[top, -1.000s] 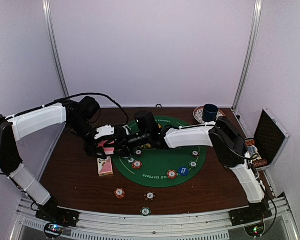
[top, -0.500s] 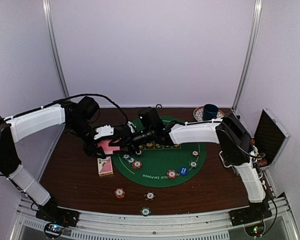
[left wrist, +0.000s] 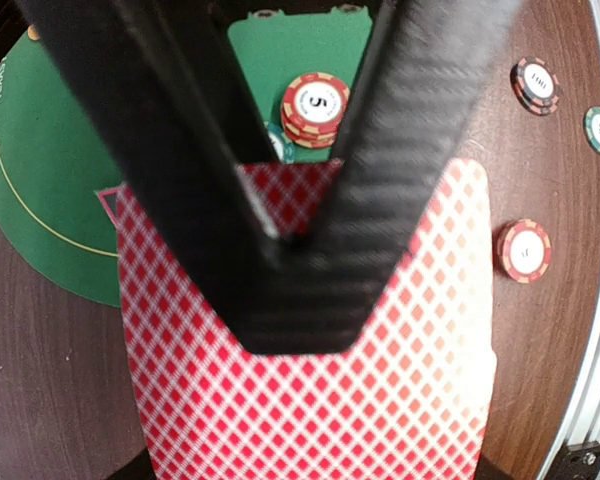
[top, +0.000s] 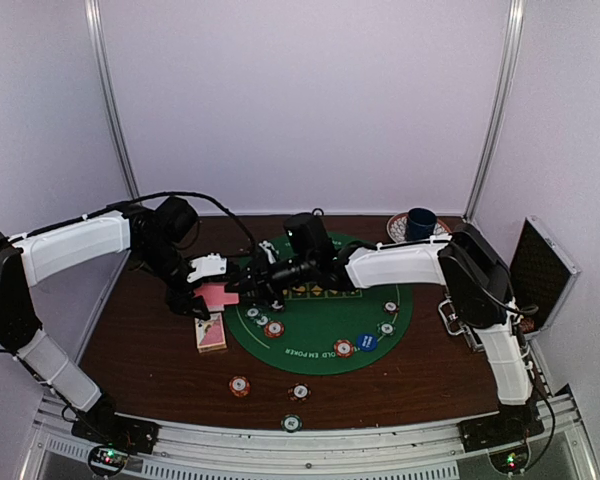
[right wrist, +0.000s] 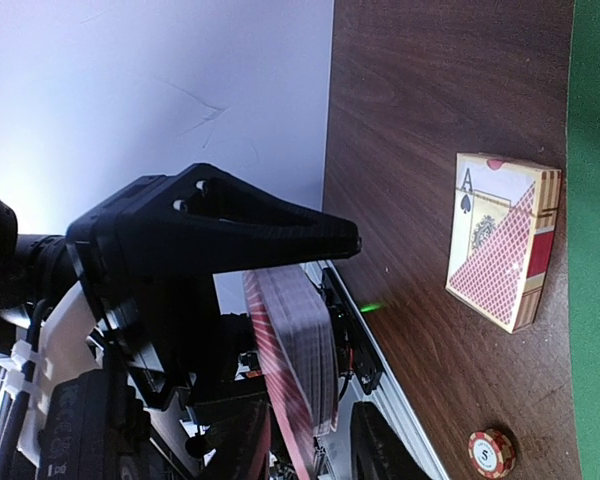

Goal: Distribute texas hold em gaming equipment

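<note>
My left gripper [top: 208,297] is shut on the deck of pink-backed cards [top: 220,296] and holds it above the wood, left of the green mat [top: 320,335]. In the left wrist view its upper finger [left wrist: 292,300] presses on the diamond-patterned deck [left wrist: 310,410]. My right gripper [top: 248,289] reaches across the mat to the deck. In the right wrist view its fingers [right wrist: 380,445] stand apart on either side of the deck's edge [right wrist: 295,340]. Chips [top: 274,328] and a blue disc [top: 368,342] lie on the mat.
A card box [top: 210,334] lies on the wood below the deck, also in the right wrist view [right wrist: 502,240]. Loose chips [top: 240,385] sit near the front edge. A blue cup [top: 420,223] stands at the back right, and an open case [top: 540,275] at the right.
My right gripper has shifted slightly right, and its fingers still flank the deck. The left gripper has barely moved with the deck.
</note>
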Tool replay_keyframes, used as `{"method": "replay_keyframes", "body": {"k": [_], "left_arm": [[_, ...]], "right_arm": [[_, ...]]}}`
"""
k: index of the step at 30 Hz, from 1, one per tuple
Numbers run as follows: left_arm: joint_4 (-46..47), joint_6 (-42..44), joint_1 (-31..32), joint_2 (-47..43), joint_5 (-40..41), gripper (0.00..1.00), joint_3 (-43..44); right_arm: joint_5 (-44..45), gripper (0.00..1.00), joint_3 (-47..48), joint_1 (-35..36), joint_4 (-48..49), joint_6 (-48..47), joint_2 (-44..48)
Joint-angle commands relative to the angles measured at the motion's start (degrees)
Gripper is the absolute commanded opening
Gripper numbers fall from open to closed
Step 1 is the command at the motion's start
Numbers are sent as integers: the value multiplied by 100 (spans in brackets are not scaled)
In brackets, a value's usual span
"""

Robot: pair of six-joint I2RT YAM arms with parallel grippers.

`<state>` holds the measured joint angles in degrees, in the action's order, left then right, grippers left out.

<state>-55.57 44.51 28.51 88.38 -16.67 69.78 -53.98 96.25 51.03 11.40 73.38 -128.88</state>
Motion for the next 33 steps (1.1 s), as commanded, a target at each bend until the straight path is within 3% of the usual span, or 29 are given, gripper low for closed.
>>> {"method": "replay_keyframes", "body": {"k": [1,16,24,28,33], "left_arm": [[127,42,14,-193,4,11,-8],[125,-6,10,-193,257,3,-56],[92,-31,-92,-251,460,1,-90],[-3,-49,-206,-269,481,0,-57],[-89,-41,-232,-309,486,0,-48]], "right_arm": [[-7,28,-38,-49,229,60,280],[-149,1,-390,-247,722,370,473],[-310,0,-637,-722,620,189,656],[-381,0,-500,-1000,179,-158,582],[-332,0,360,-1243,-1039,-996,51]]}}
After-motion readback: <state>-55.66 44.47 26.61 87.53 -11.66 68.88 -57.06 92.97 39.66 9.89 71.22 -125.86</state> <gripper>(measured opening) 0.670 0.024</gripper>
